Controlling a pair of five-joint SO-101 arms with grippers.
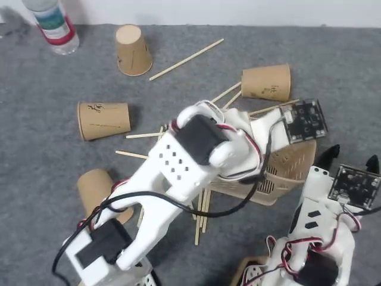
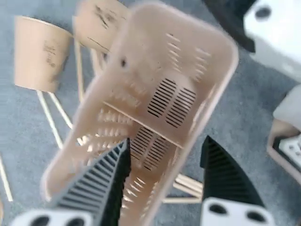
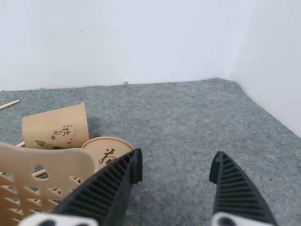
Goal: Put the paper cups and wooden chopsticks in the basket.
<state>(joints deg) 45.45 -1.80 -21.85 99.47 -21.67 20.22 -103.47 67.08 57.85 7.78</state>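
Observation:
The beige slotted basket (image 1: pixel 294 162) lies right of centre, and nothing shows inside it (image 2: pixel 157 52). My left gripper (image 2: pixel 164 162) hangs open just above it, one finger over the inside and the other outside the long wall. One paper cup stands upside down at the back; others lie on their sides: one at the left (image 1: pixel 103 120), one behind the basket (image 1: pixel 266 82), and one partly under the left arm (image 1: pixel 95 189). Wooden chopsticks (image 1: pixel 186 59) are scattered on the carpet, some (image 1: pixel 201 219) beside the basket. My right gripper (image 1: pixel 351 158) is open right of the basket, holding nothing (image 3: pixel 175 169).
A plastic water bottle (image 1: pixel 52 22) lies at the back left corner. Grey carpet (image 3: pixel 188 122) stretches to white walls at the back and right. The right wrist view has a second cup (image 3: pixel 106 149) behind the basket corner (image 3: pixel 42 174), next to the cup on its side (image 3: pixel 56 129).

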